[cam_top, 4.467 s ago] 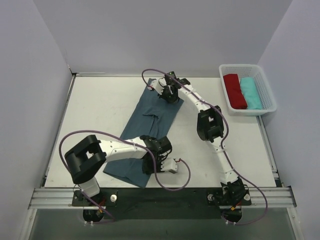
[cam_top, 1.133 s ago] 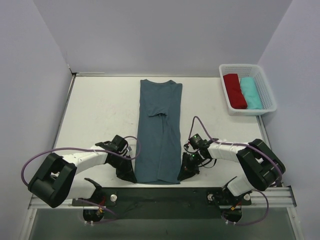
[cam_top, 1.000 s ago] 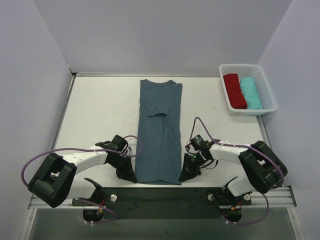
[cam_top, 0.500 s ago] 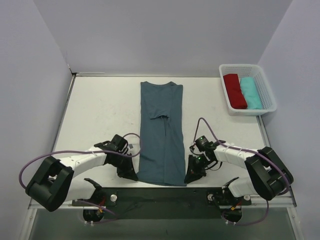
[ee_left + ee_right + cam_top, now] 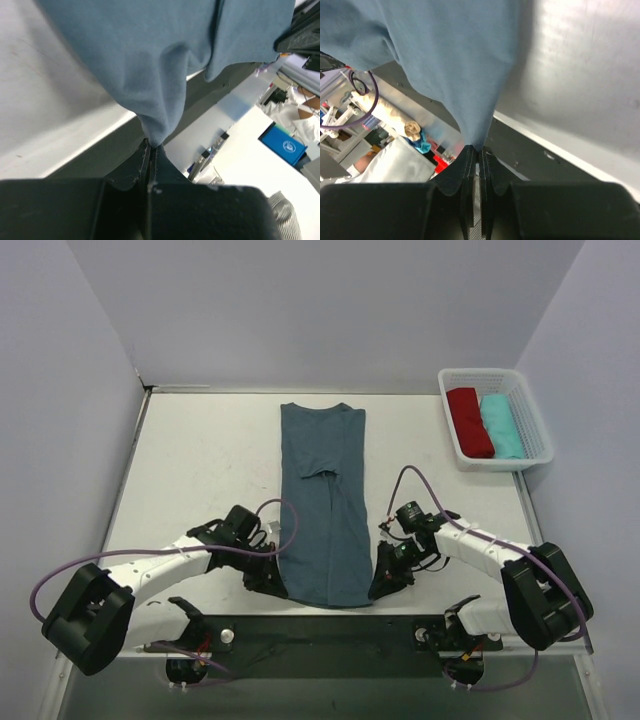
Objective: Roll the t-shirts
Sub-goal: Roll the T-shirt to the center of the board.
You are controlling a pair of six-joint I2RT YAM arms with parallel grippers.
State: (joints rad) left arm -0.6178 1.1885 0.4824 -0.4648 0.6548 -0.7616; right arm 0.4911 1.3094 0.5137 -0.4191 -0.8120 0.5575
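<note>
My work table [image 5: 200, 470]: white, matte, evenly lit. Pale lavender walls [image 5: 320, 310] enclose three sides. Metal rail [image 5: 515, 648] along my near edge.

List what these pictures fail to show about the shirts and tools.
- Top view: near corners of the blue t-shirt, hidden under the left tool and right tool.
- Wrist views: most of that shirt, cut off by frame edges.
- Top view: red t-shirt and turquoise t-shirt in the basket, rolled or folded: too small.
</note>
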